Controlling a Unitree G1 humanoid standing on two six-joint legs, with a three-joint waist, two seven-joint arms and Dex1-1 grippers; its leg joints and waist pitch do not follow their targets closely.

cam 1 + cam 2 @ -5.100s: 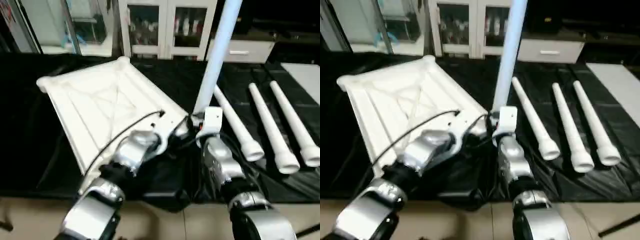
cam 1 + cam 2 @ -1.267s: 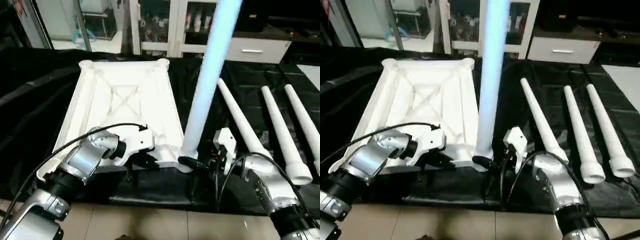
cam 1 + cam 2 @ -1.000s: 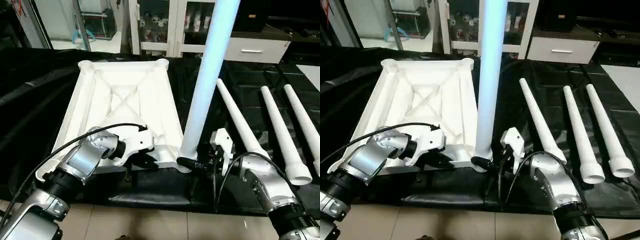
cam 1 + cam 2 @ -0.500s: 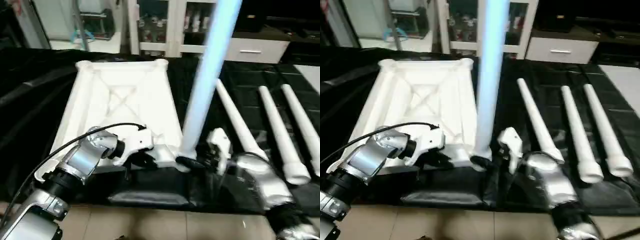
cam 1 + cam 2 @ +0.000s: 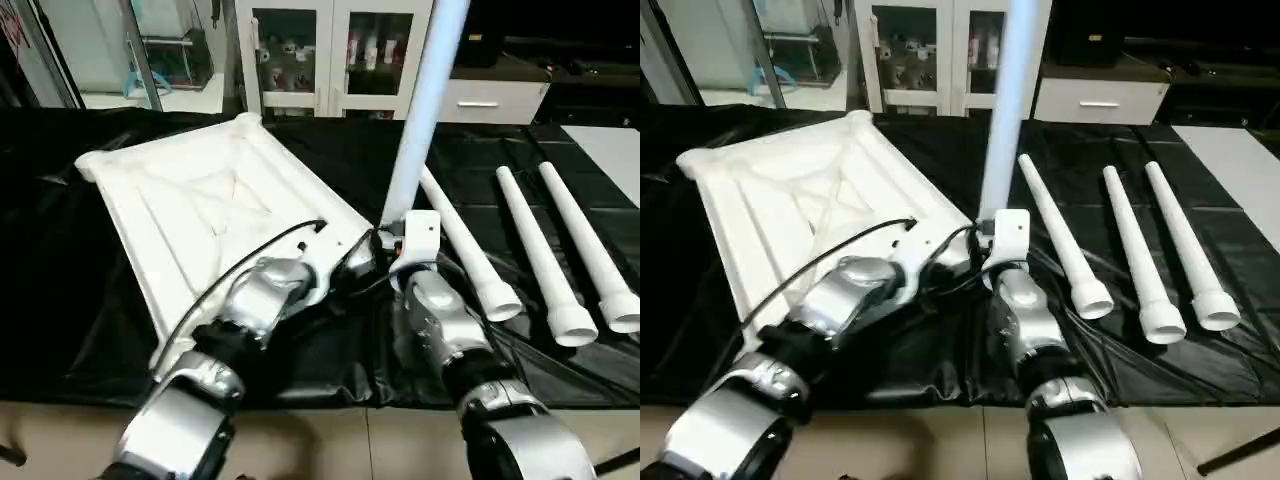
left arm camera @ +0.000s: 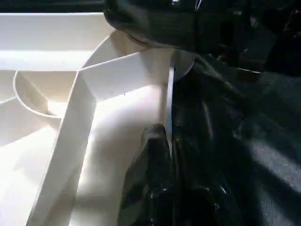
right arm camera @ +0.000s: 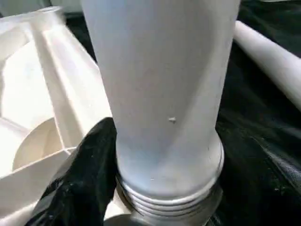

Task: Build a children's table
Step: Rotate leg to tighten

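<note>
Right pincer point(image 7: 141, 155) clamps the upright leg point(image 5: 415, 110) at the tabletop point(image 5: 200, 200) corner socket (threads visible); left pincer point(image 6: 162, 155) pinches the tabletop's rim.

Tabletop swung round, upright leg carried with it

Compared with a second ago: tabletop point(image 5: 200, 215) now lying skewed on the surface point(image 5: 60, 330), far corners turned leftward; standing leg point(image 5: 415, 110) leaning less; both arms drawn in close, left gripper point(image 6: 162, 141) and right gripper point(image 7: 101, 155) meeting at the near corner.
</note>
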